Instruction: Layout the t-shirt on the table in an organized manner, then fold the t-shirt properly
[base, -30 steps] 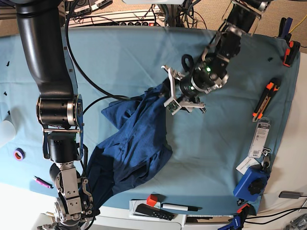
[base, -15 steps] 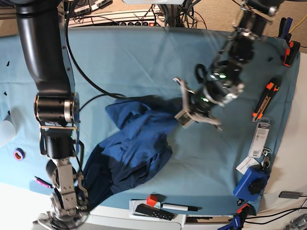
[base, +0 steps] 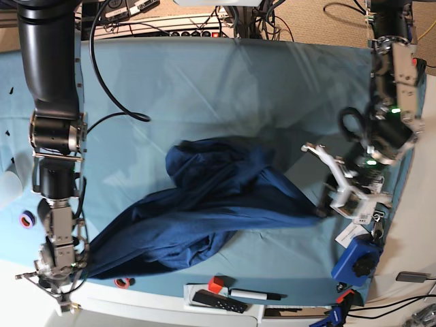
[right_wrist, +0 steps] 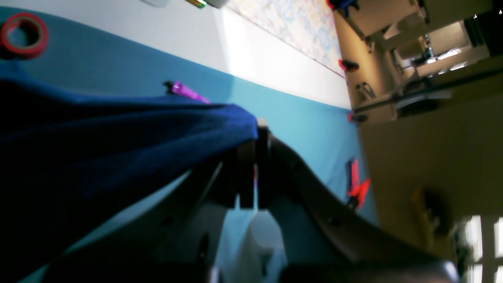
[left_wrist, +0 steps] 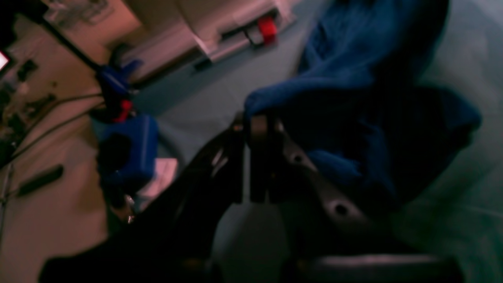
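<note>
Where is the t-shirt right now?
In the base view the t-shirt stretches across the table's near half, pinched between the right gripper and the left gripper.

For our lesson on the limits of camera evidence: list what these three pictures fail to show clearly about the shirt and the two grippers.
- Base view: the right gripper is small at the table edge; its fingers cannot be made out.
- Base view: the shirt is bunched, so sleeves and collar are hidden in folds.
- Left wrist view: blur and darkness hide how much cloth the left gripper pinches.
- Right wrist view: the shirt runs off the left edge.
</note>
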You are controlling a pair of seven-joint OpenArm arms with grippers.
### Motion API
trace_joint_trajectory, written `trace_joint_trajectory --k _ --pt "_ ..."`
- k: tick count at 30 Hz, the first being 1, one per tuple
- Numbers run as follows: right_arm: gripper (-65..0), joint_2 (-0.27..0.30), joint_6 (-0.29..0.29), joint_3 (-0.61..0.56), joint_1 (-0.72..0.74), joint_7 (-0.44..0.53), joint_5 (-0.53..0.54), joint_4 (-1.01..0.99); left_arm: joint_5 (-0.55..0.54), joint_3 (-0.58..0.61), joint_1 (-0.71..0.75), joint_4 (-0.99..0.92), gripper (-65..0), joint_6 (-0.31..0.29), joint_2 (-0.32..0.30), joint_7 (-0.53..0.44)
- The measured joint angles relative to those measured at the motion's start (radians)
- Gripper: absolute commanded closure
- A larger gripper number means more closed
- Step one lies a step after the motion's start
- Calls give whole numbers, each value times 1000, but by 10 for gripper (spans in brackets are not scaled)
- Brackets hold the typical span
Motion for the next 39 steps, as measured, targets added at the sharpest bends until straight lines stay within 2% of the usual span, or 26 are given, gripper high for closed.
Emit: trace_joint_trajectory --k 4,9,14,19,22,25,29,33,37,39 --pt "0 34 76 -1 -66 -72 56 220 -89 -89 0 15 0 -40 2 23" --pt "0 72 152 -5 -140 -233 151 505 -101 -117 0 14 0 -47 2 37" --pt "0 89 169 -5 -243 -287 161 665 -98 -120 0 14 0 -52 -18 37" --pt "0 87 187 -6 -404 -341 163 822 -119 -198 0 15 0 -49 -53 37" --pt "0 101 157 -4 -494 -347 120 940 -132 -242 0 16 0 -48 -62 34" --pt "0 103 148 29 -562 -351 95 1041 -144 -294 0 15 0 -49 -63 -19" --pt "0 103 130 108 -678 -337 93 1216 -237 -441 -1 53 0 -56 -64 -20" --pt "0 81 127 204 -826 -300 93 1409 -343 -592 0 126 0 -107 -63 25" --pt "0 67 127 286 -956 -262 95 1592 -375 -724 48 216 0 -102 -64 26" --pt "0 68 124 310 -1006 -237 95 1621 -396 -777 69 240 0 -113 -64 18"
